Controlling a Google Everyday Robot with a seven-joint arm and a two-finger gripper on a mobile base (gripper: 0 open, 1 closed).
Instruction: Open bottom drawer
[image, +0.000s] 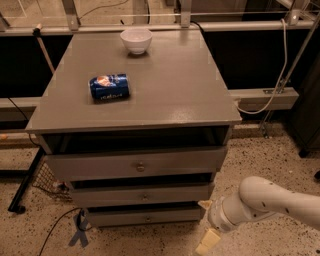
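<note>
Dim warm light, soft glare on cabinet top (170, 90); hand (205, 223) pale beside bottom drawer (145, 218)

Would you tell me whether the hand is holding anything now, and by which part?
Nothing is held: the hand hangs open, low down at the right end of the bottom drawer, apart from its knob.

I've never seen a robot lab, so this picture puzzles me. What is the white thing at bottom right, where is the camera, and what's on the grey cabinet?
There is one picture, taken from above and in front of a grey cabinet. The white tube is a robot's arm; its gripper hangs low by the cabinet's right front corner, beside the bottom drawer, with nothing visibly held. On top lie a blue can on its side and a white bowl standing at the back.
</note>
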